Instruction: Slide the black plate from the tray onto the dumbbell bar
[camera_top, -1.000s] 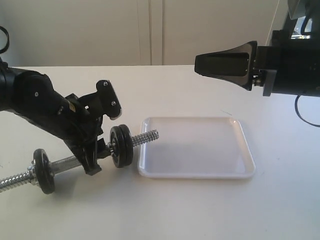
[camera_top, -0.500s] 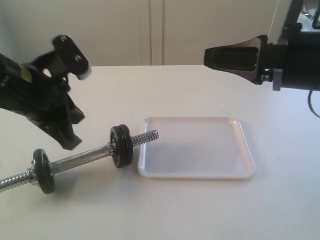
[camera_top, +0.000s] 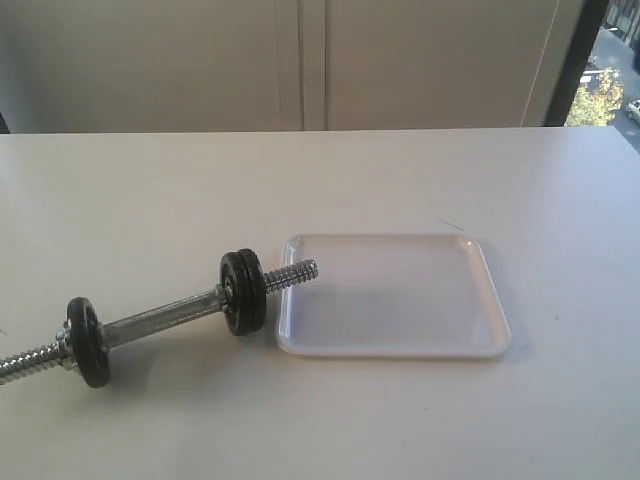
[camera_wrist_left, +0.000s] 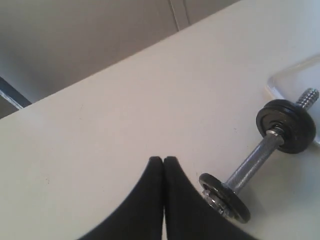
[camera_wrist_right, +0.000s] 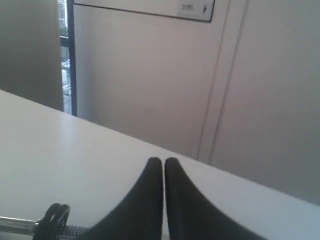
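dumbbell bar (camera_top: 165, 321) lower left of frame, black plate (camera_top: 243, 291) on it beside tray (camera_top: 400, 300) at centre-right, L gripper (camera_wrist_left: 163, 161) & R gripper (camera_wrist_right: 163, 161) both pinched together, nothing held

Open desk (camera_top: 400, 170) at the back and right; front left obstructed.
The front left is crossed slantwise by the dumbbell bar (camera_top: 165, 322), on which the black plate (camera_top: 242, 291) and a second disc (camera_top: 88, 342) are stood upright; its threaded end (camera_top: 292, 273) is seen over the low tray's (camera_top: 390, 352) rim. Bare surface is left behind both and right of the tray.
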